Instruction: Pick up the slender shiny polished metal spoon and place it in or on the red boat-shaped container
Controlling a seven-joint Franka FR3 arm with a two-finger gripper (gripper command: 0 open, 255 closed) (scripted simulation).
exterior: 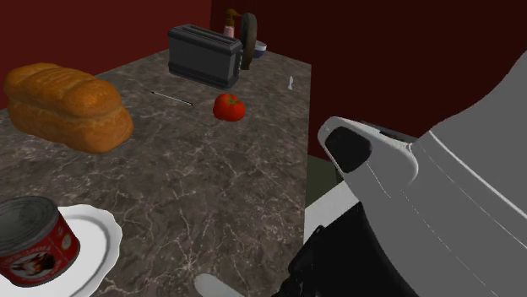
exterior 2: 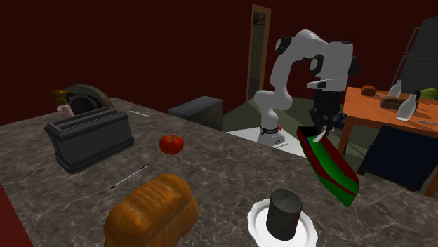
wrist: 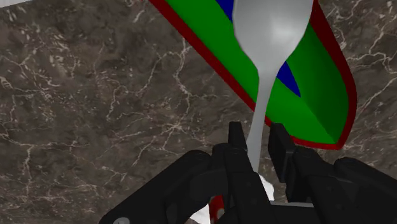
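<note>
My black gripper (wrist: 257, 137) is slightly open around the thin handle of a pale, shiny spoon (wrist: 270, 32). The spoon's bowl points away from the fingers and hangs over the red-rimmed boat-shaped container (wrist: 312, 108), whose inside is green and blue. In the second exterior view the gripper (exterior 2: 323, 133) points down just above one end of the boat (exterior 2: 337, 172), which lies on the dark marble counter near its edge. A little of the spoon (exterior 2: 317, 138) shows below the fingers, above the boat's interior.
On the counter (exterior: 211, 186) stand a dark toaster (exterior: 200, 53), a red tomato (exterior: 228, 107), a bread loaf (exterior: 67, 105), a thin rod (exterior: 171, 98) and a can (exterior: 29, 240) on a white plate (exterior: 93, 232). An orange table (exterior 2: 382, 105) with bottles stands beyond the arm.
</note>
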